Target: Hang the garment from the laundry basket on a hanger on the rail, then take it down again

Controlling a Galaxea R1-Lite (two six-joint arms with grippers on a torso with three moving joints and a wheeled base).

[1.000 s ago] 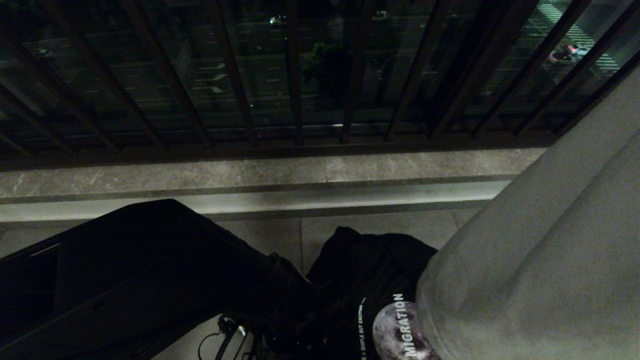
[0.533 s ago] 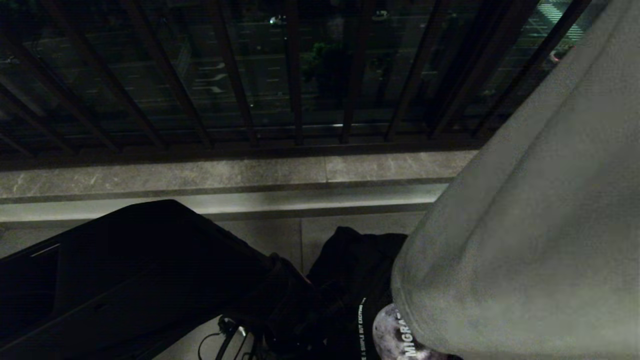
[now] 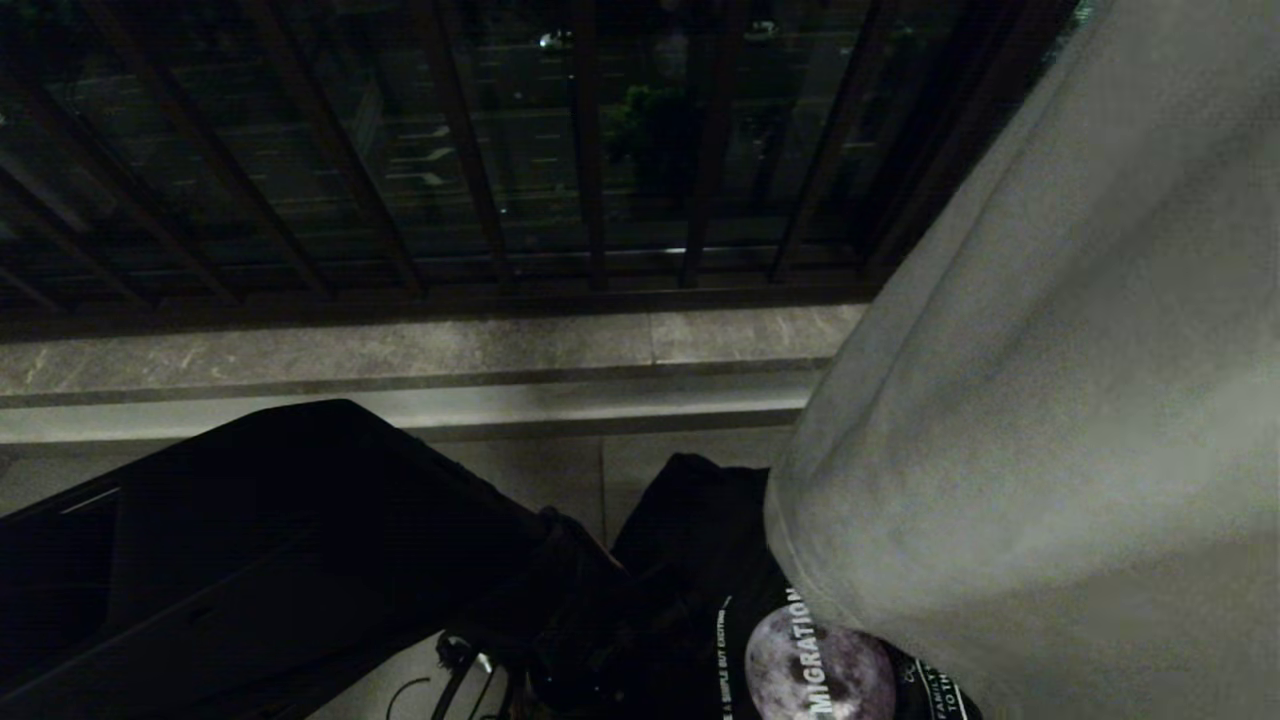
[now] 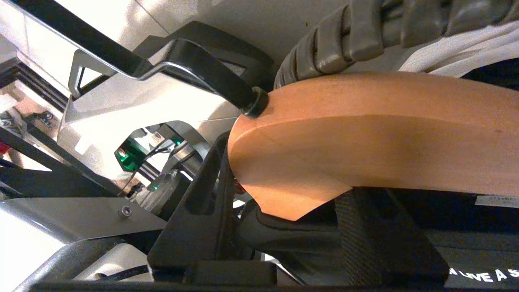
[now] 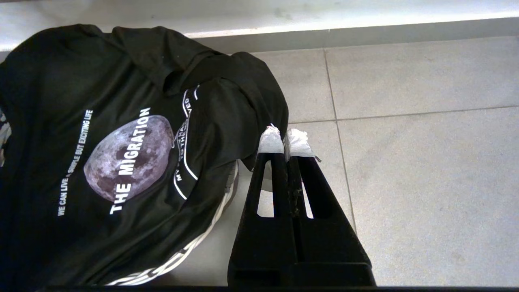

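One black T-shirt [image 5: 121, 162], soft, light and limp, lies bunched over the basket [image 5: 194, 243] on the floor. Take hold at the collar. Left tool [image 4: 324, 134] pinches a stiff wooden hanger [image 4: 365, 134]; right tool [image 5: 286, 140] is pressed together, beside the shirt.

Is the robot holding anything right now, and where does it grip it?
The left gripper clasps a wooden hanger near the base of its hook. The right gripper is shut and empty.

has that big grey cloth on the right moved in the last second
Yes. The grey cloth has swung leftward, now covering more of the stone ledge and railing, which have stayed put.
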